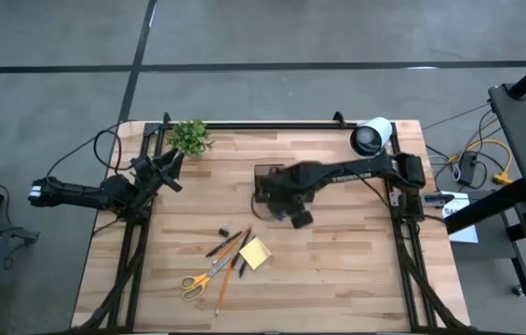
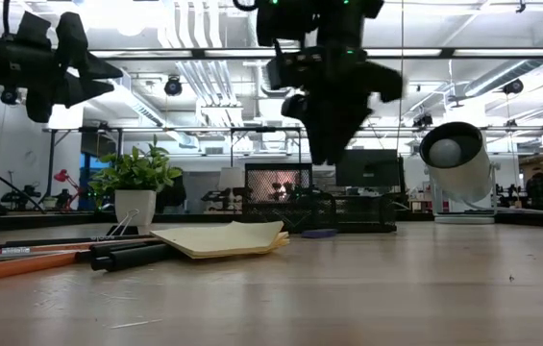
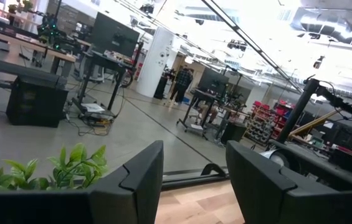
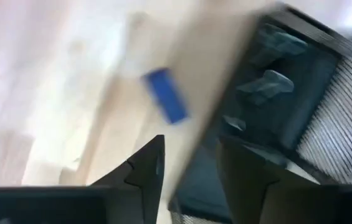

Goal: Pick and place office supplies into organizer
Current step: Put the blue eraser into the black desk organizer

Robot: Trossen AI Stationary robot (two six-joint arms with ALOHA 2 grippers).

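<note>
Fingers parted and holding nothing on the left gripper (image 1: pixel 171 167), raised off the table's (image 1: pixel 356 270) left edge beside the small green plant (image 1: pixel 190 137), arm folded back past that edge. Table edge and the room beyond caught between its dark fingers (image 3: pixel 135 186) only in the left wrist view.

Loose supplies low on the table: yellow-handled scissors (image 1: pixel 199 281), orange pencils (image 1: pixel 225 272), dark pens (image 1: pixel 222 247), yellow sticky-note pad (image 1: pixel 254 252), tiny dark bits (image 1: pixel 226 230) just above them. From the low view, pad (image 2: pixel 223 238) and pens (image 2: pixel 132 256) in the foreground, scissors mostly hidden.

Black mesh organizer (image 1: pixel 266 182) near table centre, half covered from above by the right arm reaching in from the right edge. Right gripper (image 1: pixel 298 214) raised beside it, fingers (image 4: pixel 141 171) spread with nothing between them. Shown by the right wrist view, blurred: a small blue piece (image 4: pixel 166 95) on the wood outside the organizer wall (image 4: pixel 269 130), contents hard to make out.

White-and-black lamp (image 1: pixel 371 136) at the far right corner.
</note>
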